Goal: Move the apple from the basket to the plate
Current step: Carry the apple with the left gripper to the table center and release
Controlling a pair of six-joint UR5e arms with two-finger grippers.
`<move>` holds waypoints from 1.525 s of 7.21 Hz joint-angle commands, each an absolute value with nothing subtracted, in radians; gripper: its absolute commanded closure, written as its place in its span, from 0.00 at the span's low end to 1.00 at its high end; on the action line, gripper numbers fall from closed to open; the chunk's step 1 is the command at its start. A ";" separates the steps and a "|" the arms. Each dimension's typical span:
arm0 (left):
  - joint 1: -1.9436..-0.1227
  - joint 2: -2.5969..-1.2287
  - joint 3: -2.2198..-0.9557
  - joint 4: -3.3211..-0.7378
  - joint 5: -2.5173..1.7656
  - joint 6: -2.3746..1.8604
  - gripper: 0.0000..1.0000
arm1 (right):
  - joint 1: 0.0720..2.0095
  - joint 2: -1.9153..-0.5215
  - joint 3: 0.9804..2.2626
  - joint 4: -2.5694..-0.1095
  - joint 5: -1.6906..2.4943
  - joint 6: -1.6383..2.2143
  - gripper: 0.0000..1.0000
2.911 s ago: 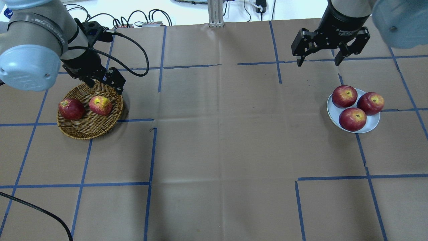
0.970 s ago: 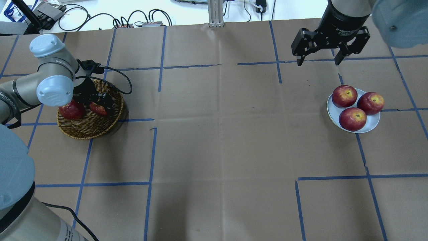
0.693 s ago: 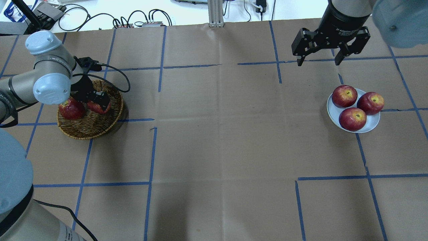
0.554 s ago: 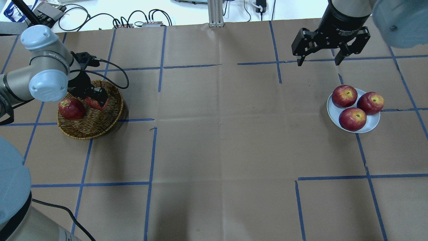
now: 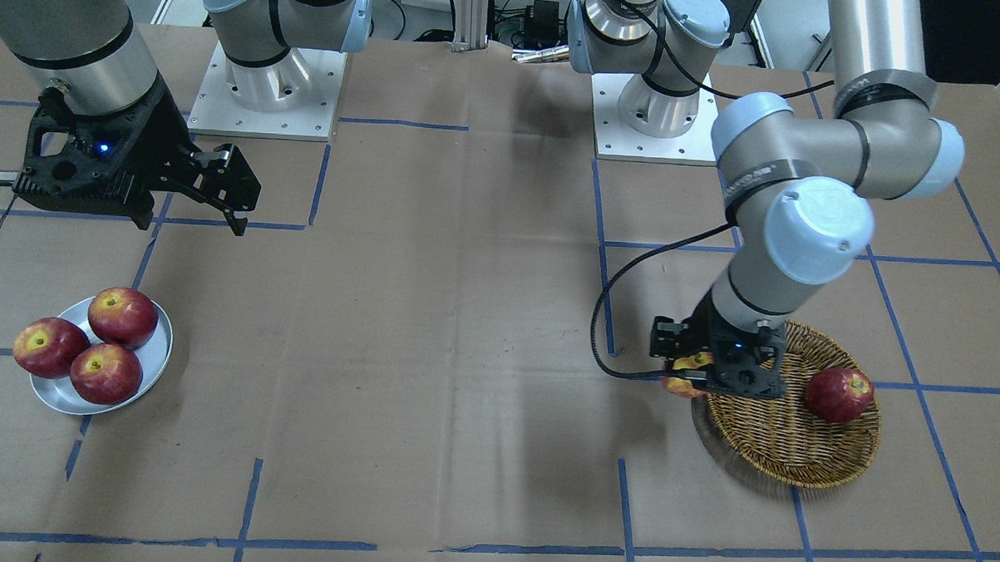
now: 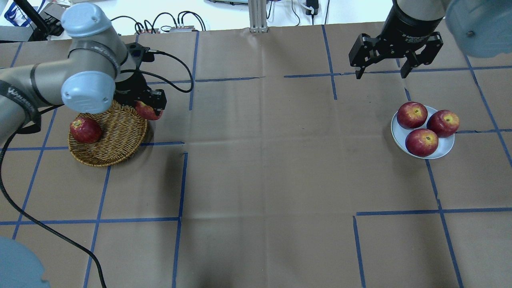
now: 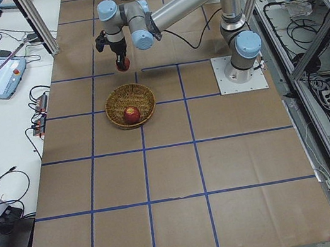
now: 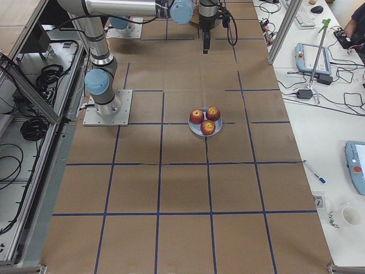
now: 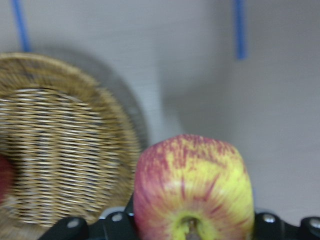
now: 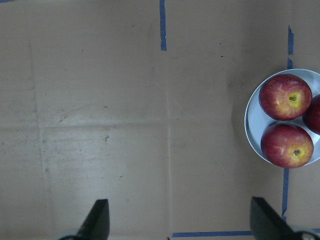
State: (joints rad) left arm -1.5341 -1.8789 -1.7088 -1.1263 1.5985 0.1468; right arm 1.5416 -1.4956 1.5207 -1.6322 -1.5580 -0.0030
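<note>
My left gripper [image 6: 150, 107] is shut on the yellow-streaked apple [image 6: 144, 111] and holds it in the air over the right rim of the wicker basket [image 6: 107, 157]. The left wrist view shows the apple [image 9: 192, 187] between the jaws, with the basket [image 9: 65, 145] below and to the left. In the front-facing view the apple [image 5: 683, 380] hangs just outside the basket's [image 5: 793, 468] rim. The pale plate [image 6: 445, 149] lies far to the right. My right gripper [image 6: 381, 75] is open and empty, above the table behind the plate.
One dark red apple [image 6: 85, 130] lies in the basket's left part. Three red apples [image 6: 421, 142] fill most of the plate. Black cables [image 6: 172, 80] trail from my left wrist. Blue tape lines cross the brown paper table cover.
My left gripper closed on the yellow-streaked apple in the basket, lifted it and carried it right, over the basket's rim. The right arm has not moved.
</note>
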 commanded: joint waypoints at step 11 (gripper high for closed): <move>-1.944 -2.117 -1.620 -0.952 1.555 -0.259 0.01 | 1.542 -1.494 1.523 -1.634 -1.557 -0.003 0.00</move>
